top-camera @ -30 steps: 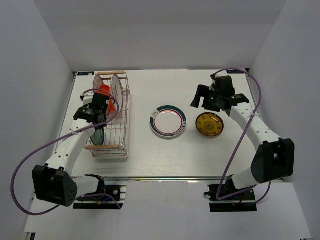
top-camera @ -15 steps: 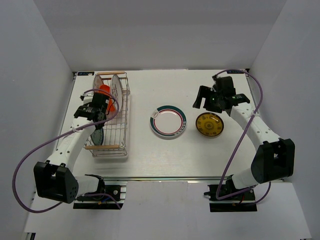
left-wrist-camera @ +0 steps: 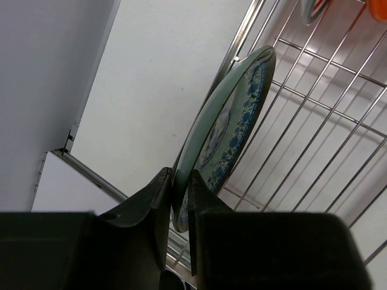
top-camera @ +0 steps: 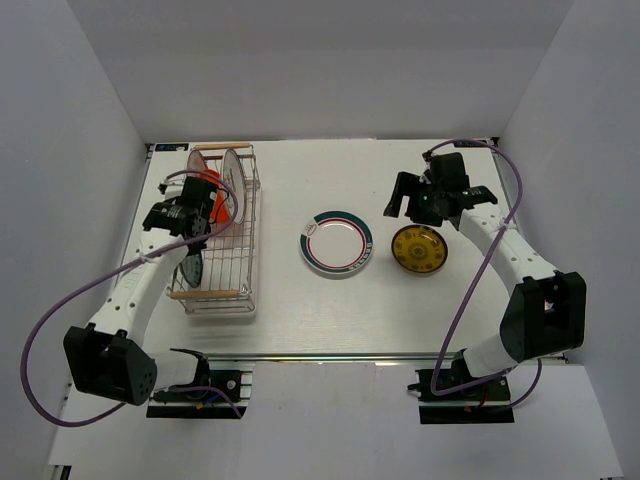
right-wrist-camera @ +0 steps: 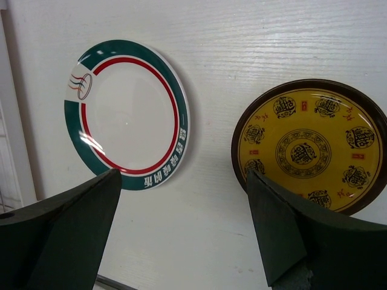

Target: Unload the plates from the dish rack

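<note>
The wire dish rack [top-camera: 245, 250] stands at the left. My left gripper [top-camera: 192, 240] is over its left side, shut on the rim of the teal-blue patterned plate [top-camera: 190, 270], which stands on edge. In the left wrist view the two fingers [left-wrist-camera: 179, 196] pinch that plate [left-wrist-camera: 236, 115] above the rack wires [left-wrist-camera: 314, 121]. An orange-red plate [top-camera: 210, 185] and a white marked plate [top-camera: 233, 172] stand at the rack's far end. The white green-rimmed plate [top-camera: 337, 243] and the yellow plate [top-camera: 419, 248] lie flat on the table. My right gripper [top-camera: 405, 197] hovers open and empty above them [right-wrist-camera: 181, 229].
The rack has wooden rod handles at its near end [top-camera: 205, 293] and far end [top-camera: 222, 146]. White walls enclose the table on three sides. In the right wrist view the white plate [right-wrist-camera: 127, 115] and the yellow plate [right-wrist-camera: 311, 148] lie side by side.
My left gripper has closed on the teal-blue plate and risen slightly. The right arm has barely moved.
</note>
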Tool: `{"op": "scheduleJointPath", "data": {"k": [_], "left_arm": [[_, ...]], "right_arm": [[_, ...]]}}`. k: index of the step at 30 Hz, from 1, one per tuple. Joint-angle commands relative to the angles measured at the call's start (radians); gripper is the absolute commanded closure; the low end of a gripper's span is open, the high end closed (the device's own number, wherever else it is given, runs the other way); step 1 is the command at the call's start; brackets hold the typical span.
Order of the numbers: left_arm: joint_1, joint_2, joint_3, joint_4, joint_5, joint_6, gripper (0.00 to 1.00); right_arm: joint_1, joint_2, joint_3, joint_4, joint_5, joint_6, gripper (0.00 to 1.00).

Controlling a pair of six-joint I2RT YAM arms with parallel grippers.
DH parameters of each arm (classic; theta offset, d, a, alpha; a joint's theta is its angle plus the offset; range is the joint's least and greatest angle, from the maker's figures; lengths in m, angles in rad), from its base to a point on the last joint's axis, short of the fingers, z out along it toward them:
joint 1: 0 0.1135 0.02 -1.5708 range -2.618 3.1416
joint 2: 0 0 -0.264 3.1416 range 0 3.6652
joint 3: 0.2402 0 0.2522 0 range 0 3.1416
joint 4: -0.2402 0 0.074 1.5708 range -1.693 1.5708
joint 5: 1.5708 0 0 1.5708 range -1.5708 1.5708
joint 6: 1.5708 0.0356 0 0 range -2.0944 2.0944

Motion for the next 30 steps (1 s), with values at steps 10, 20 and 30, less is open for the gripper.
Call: {"op": "scheduleJointPath", "data": {"k": [10, 20, 30], "left_arm": [[-0.008, -0.105, 0.196, -0.046, -0.029, 0.025, 1.0], [-0.008, -0.233, 0.333, 0.067, 0.12, 0.104, 1.0], [-0.008, -0.288, 0.241, 0.48, 1.007, 0.27, 1.0]], "right_arm": [[-0.006, -0.012, 0.046, 0.011, -0.018, 0.016, 0.11], [-0.006, -0.069, 0.042, 0.052, -0.199, -0.08, 0.11], [0.005, -0.213, -0.09, 0.28, -0.564, -0.085, 0.11]]}}
